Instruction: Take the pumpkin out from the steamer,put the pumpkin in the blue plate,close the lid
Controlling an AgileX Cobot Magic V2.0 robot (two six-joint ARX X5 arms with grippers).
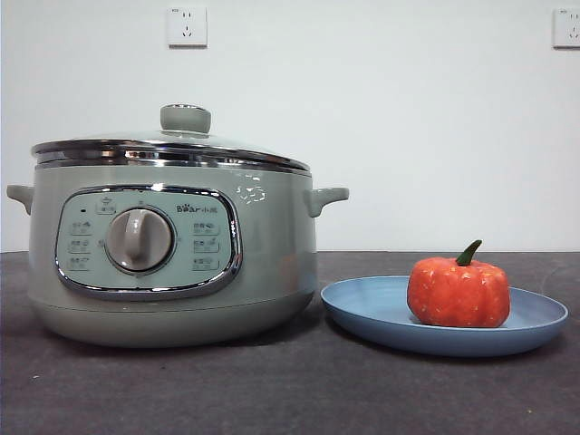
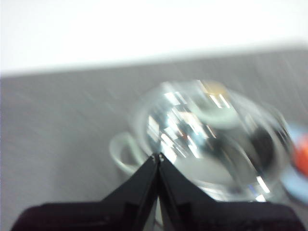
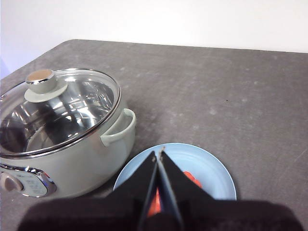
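Observation:
The sage-green steamer (image 1: pixel 172 258) stands at the left of the front view with the glass lid (image 1: pixel 181 140) seated on its chrome rim. The orange-red pumpkin (image 1: pixel 458 292) sits upright in the blue plate (image 1: pixel 362 308) to the steamer's right. My left gripper (image 2: pixel 158 156) is shut and empty above the steamer (image 2: pixel 211 144); that view is blurred. My right gripper (image 3: pixel 159 153) is shut and empty above the blue plate (image 3: pixel 211 166), with the pumpkin (image 3: pixel 192 179) partly hidden behind its jaws. The lid (image 3: pixel 57 108) also shows there, closed. Neither gripper shows in the front view.
A dark grey table (image 1: pixel 290 390) carries everything. A white wall stands behind with two sockets (image 1: pixel 187 26). The steamer's side handle (image 1: pixel 324 198) points toward the plate.

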